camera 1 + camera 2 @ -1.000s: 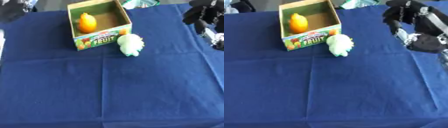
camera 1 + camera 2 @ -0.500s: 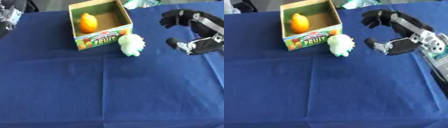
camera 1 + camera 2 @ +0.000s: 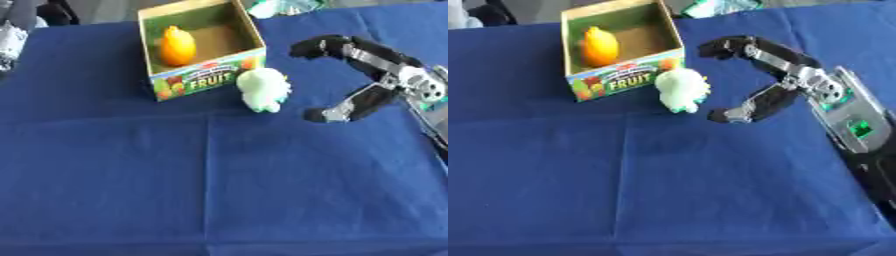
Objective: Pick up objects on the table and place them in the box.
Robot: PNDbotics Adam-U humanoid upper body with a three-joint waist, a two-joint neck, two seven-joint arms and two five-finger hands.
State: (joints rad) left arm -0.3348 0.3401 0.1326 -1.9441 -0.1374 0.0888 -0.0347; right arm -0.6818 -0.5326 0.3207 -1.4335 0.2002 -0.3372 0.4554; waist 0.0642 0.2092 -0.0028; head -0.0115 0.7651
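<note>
Now, right hand [image 3: 785, 82]: spread wide, holding nothing; fingers [image 3: 728, 47] arch forward on the far side and the thumb [image 3: 741, 111] reaches low on the near side, making a mouth that faces the toy, likely shaped that way so it can close on the toy from both sides.
Just ahead of the hand: a pale green and white soft toy [image 3: 681, 89], lying on the bench cloth just beyond the fingertips, apart from them, not yet touched.
Beyond the toy from the hand: a cardboard fruit box [image 3: 199, 80], open at the top, its printed front wall just beside the toy; the short gap suggests only a lift and a small carry are needed.
Inside the box: an orange fruit [image 3: 177, 45], on the side farther from the hand, so the nearer part of the floor is free for the toy.
Under all: the bench with its blue cloth [image 3: 219, 185], bare on the near side of the hand.
Far side of the hand: a crumpled pale green thing [image 3: 282, 7] at the cloth's far edge; what it is cannot be told.
Left hand: partly seen at the top left edge of the left eye view.
Judged step: reaching to grasp the toy.
</note>
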